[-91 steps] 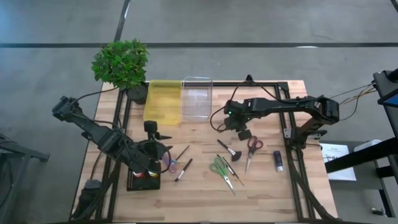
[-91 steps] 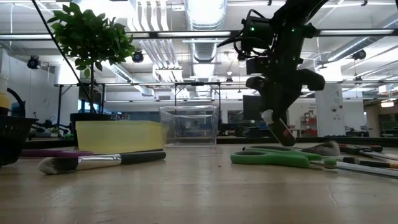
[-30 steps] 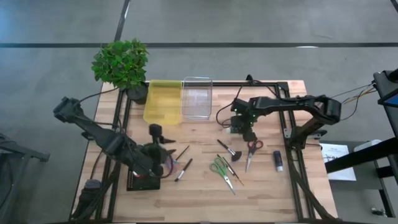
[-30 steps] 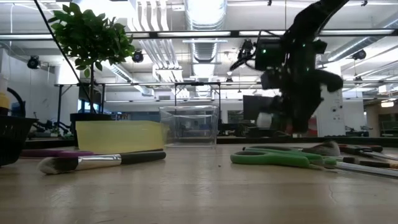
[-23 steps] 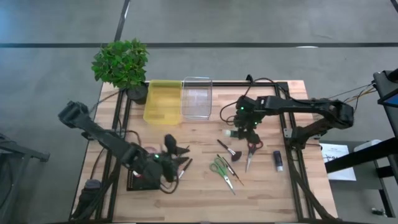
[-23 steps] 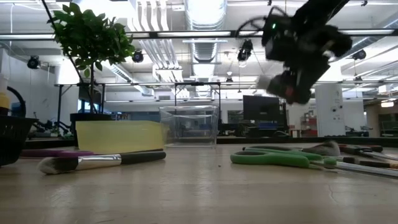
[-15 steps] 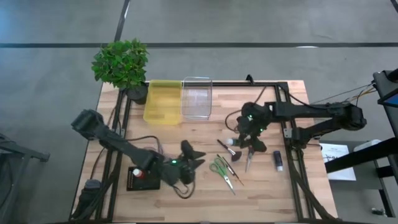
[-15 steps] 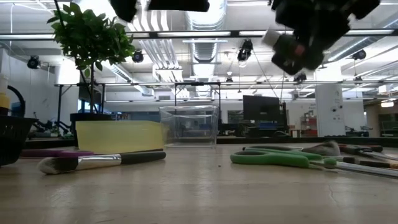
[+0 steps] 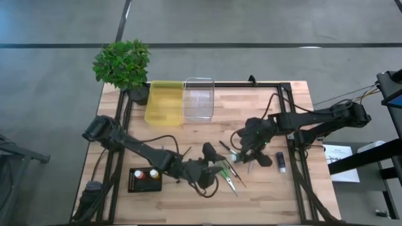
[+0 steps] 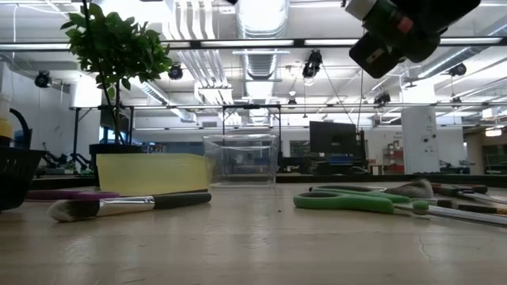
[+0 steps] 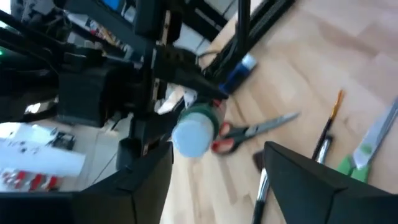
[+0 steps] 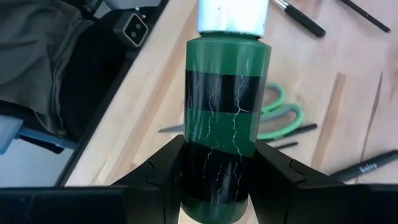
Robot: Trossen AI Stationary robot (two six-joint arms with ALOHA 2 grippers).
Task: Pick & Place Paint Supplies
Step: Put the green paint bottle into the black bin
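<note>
No text can be read with any certainty. One brush (image 12: 367, 167) lying on the desk in the right wrist view carries a short pale imprint on its dark handle, too small to make out. The green bottle (image 12: 227, 118) has black label bands crossed by crackle lines, but no letters show on them. A paper sheet (image 9: 342, 162) off the desk's right edge in the high view bears print too fine to read, and so do the papers (image 11: 37, 163) seen in the left wrist view.
</note>
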